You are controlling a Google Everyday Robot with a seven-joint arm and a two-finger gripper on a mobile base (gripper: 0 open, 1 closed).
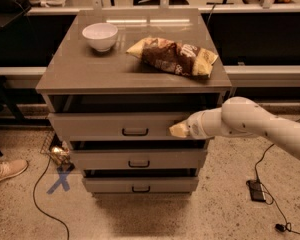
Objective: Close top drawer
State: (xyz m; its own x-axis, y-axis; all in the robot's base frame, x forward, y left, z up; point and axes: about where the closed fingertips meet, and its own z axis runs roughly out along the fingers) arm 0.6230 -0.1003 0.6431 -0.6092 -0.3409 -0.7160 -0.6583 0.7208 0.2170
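The top drawer [105, 126] is a wide grey-taupe panel with a small dark bar handle [135, 132]. It stands partly out from the cabinet [90, 74], with a narrow dark gap above it. My gripper [179, 130] rests against the right part of the drawer front, at the end of the white arm [245, 121] that reaches in from the right.
A white bowl [100, 36] and a brown chip bag [175, 57] lie on the cabinet top. Two lower drawers [138, 160] sit below. A shoe [5, 170], a blue floor cross [60, 181], cables and a power brick [257, 190] lie on the floor.
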